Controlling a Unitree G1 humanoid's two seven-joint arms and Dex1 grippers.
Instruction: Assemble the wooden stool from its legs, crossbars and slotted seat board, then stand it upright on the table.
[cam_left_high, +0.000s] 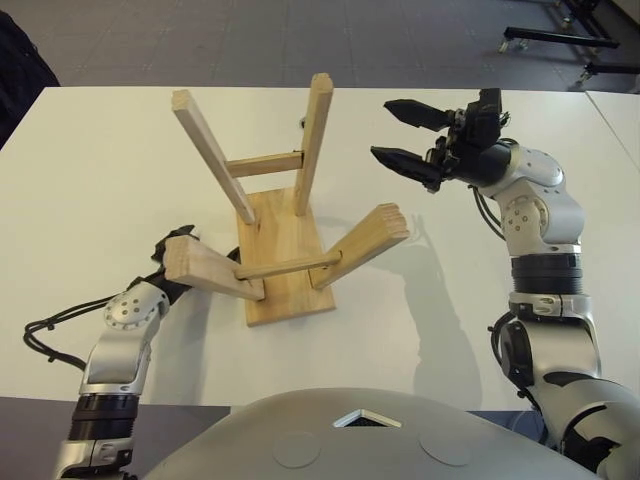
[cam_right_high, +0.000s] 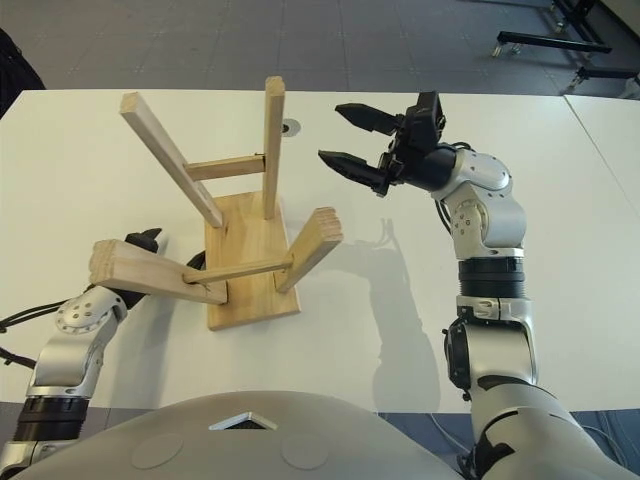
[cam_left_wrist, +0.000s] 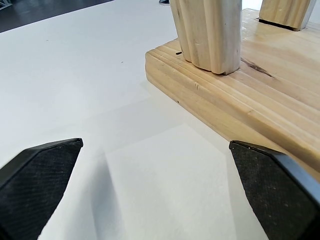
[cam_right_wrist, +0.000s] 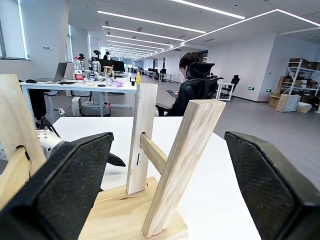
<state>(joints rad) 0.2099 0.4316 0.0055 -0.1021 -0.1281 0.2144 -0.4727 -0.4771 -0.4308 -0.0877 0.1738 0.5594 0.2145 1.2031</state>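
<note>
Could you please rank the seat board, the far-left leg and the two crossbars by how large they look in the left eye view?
1. seat board
2. far-left leg
3. near crossbar and far crossbar: they look much alike, and the difference in nearness to the camera leaves their order unsure.

Assembled wooden stool (cam_left_high: 285, 235) upside down

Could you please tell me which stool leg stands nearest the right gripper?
The far right leg, the most upright of the four, beside the open right gripper.
</note>
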